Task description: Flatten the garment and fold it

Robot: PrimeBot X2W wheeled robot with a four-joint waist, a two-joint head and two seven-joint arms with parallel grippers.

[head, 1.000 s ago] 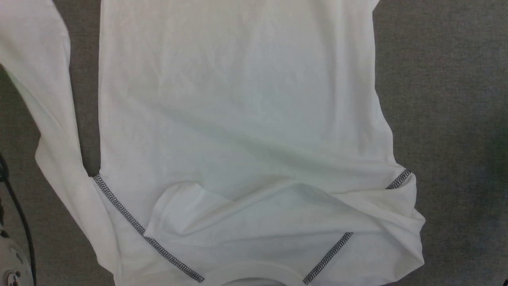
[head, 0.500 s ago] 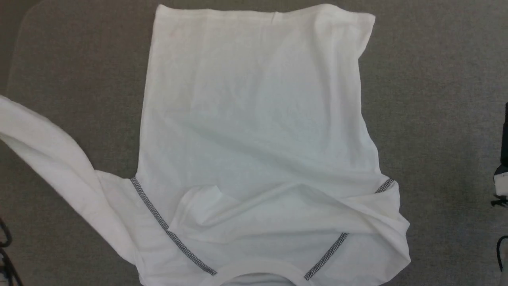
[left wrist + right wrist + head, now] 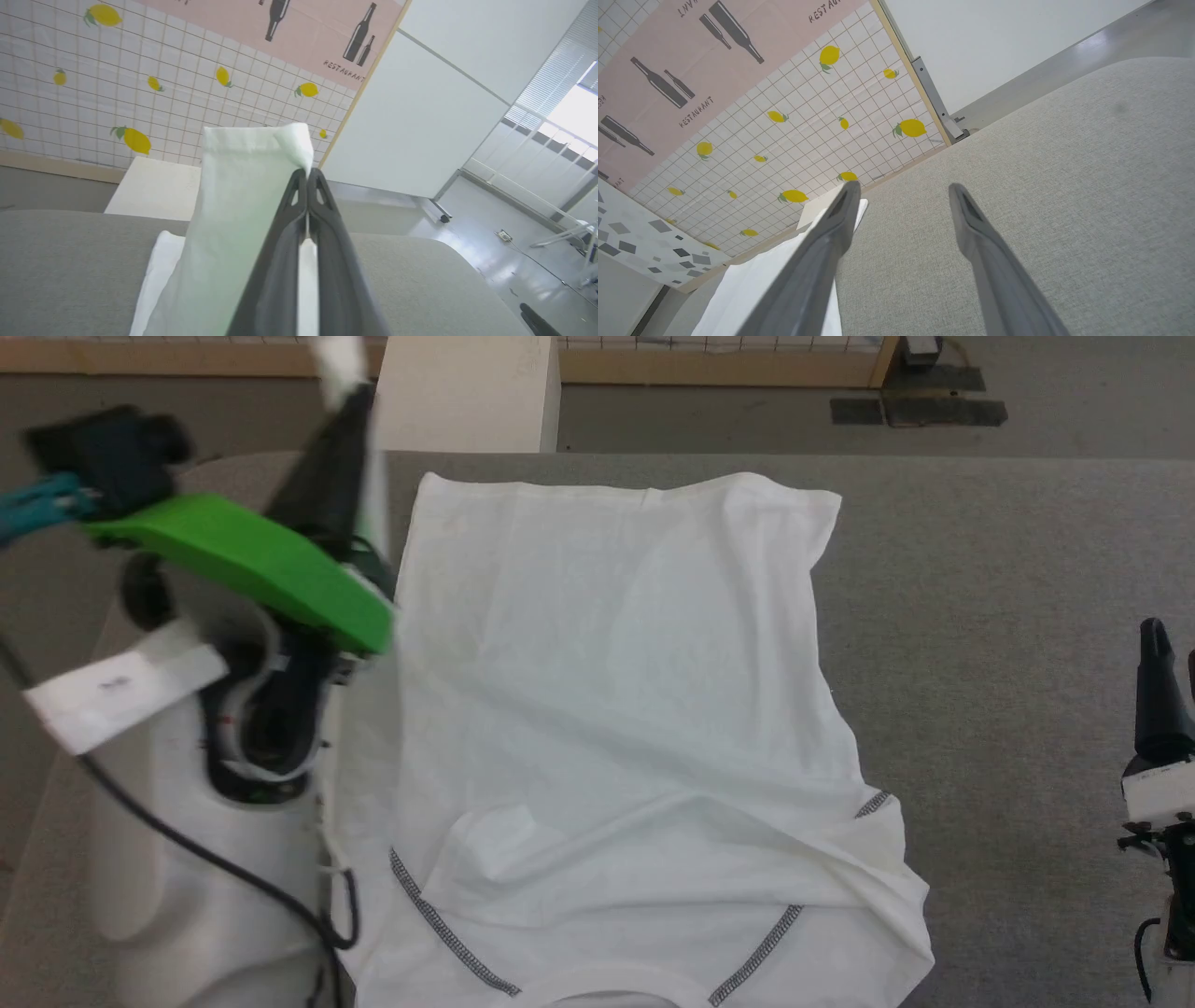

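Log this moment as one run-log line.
left gripper: shut on garment sleeve, raised | right gripper: open, empty, over table | garment body: spread on table, creased near collar

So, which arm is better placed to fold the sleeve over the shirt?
Left. The left gripper is shut on the raised sleeve. The right gripper is open over bare table, apart from the shirt.

Staged test room, restaurant-print backdrop panel (image 3: 761, 116)
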